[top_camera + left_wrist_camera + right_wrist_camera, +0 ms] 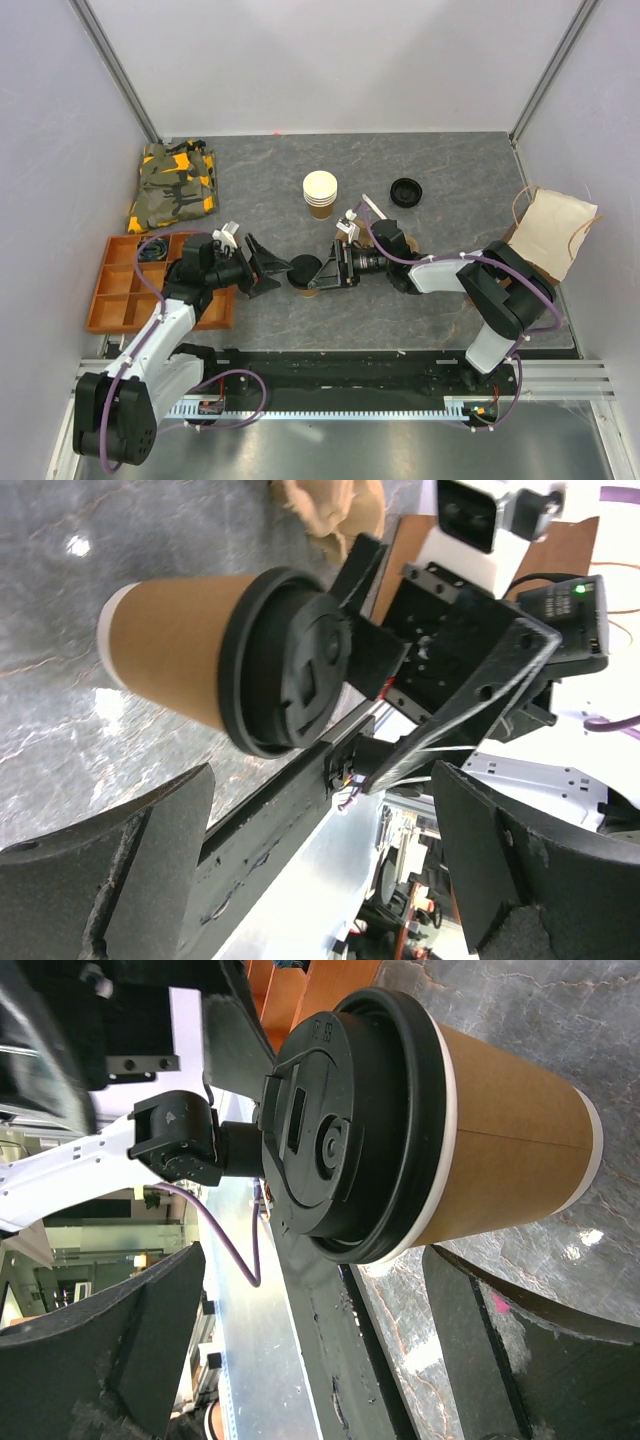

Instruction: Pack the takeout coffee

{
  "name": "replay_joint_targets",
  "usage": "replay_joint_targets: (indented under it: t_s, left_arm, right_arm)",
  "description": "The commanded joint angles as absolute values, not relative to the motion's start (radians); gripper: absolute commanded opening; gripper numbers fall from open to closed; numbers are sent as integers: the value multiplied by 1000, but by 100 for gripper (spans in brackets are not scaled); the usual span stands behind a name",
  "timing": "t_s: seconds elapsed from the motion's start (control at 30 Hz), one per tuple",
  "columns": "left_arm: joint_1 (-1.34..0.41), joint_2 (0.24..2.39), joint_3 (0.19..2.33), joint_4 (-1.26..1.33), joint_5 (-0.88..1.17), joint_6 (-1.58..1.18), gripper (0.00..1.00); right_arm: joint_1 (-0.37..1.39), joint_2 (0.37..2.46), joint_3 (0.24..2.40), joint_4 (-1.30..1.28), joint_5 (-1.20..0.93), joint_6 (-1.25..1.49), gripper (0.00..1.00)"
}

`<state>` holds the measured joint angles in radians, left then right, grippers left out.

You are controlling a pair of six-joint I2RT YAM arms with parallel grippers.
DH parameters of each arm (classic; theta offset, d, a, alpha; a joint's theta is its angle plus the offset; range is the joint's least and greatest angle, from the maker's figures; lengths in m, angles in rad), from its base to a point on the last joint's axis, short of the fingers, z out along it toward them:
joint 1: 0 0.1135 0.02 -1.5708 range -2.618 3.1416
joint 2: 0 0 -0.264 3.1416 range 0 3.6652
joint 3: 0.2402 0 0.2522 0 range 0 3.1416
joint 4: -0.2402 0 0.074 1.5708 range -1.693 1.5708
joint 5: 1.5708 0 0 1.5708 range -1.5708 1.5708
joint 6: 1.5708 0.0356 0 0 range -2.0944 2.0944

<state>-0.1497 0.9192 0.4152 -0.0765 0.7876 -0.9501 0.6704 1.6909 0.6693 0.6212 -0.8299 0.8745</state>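
The takeout coffee (305,272), a brown paper cup with a cream rim and a black lid, stands upright on the grey table between my two grippers. My left gripper (272,272) is open just to its left. My right gripper (322,270) is open just to its right. In the left wrist view the coffee cup (180,645) lies beyond my open left gripper (325,790), not between the fingers. In the right wrist view the coffee cup (500,1140) also sits ahead of my open right gripper (315,1280). Neither gripper holds it.
A stack of nested cream-rimmed cups (320,193) stands behind the coffee. A spare black lid (406,191) lies at the back right. A brown paper bag (555,232) is at the right edge. An orange compartment tray (125,290) and a camouflage cloth (175,185) are at the left.
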Motion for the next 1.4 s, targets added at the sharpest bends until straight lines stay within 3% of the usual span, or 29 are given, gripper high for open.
replay_joint_targets:
  t_s: [0.0,0.67,1.37]
  left_arm:
    - [-144,929,394,-60,772,-976,97]
    - [-196,1138,304,337,770,-1160,100]
    - [-265,1278,354,495,677,-1154,100]
  right_arm:
    - [673,1689,684,670,-828,853,98]
    - [673,1723,706,664,-838,848,98]
    - [646,1733,744,604,-842,787,98]
